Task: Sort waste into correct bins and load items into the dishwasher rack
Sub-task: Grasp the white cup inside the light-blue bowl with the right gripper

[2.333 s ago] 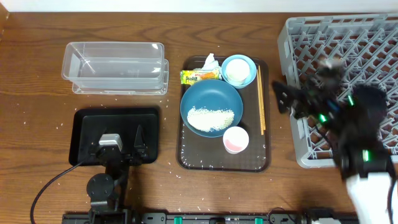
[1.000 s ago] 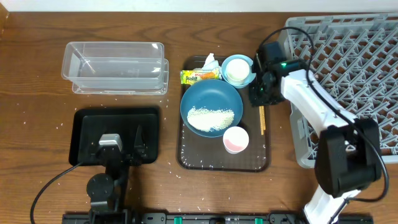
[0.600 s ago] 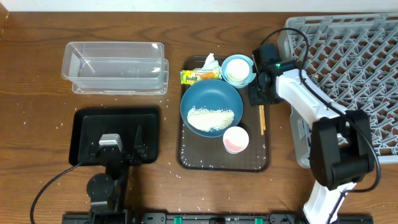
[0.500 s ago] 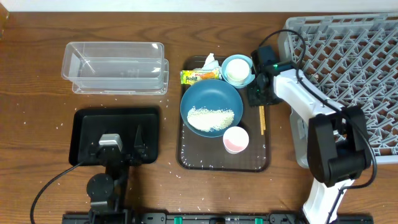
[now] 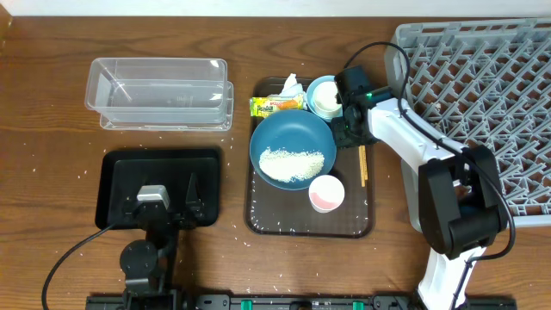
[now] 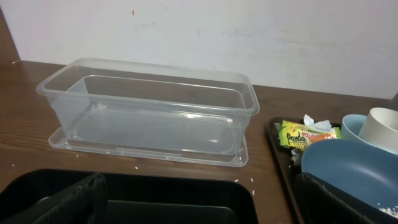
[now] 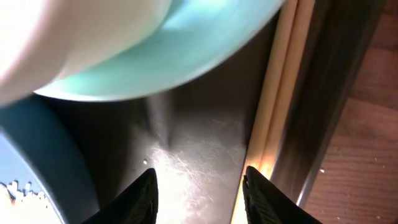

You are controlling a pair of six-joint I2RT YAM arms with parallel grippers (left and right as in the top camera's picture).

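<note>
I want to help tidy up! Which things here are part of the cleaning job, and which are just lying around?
For the job: rice, wrapper, tissue, clear tub, black tray, blue dish, light-blue bowl, cup, chopsticks, grey rack.

Just lying about: brown tray under the dishes, wooden table.

The only lettering I can read from here sits on the snack wrapper [image 6: 306, 135]: green letters on yellow that look like "Panda" in the left wrist view. Its orange print is too small to read, and overhead the wrapper [image 5: 275, 104] is illegible.
</note>
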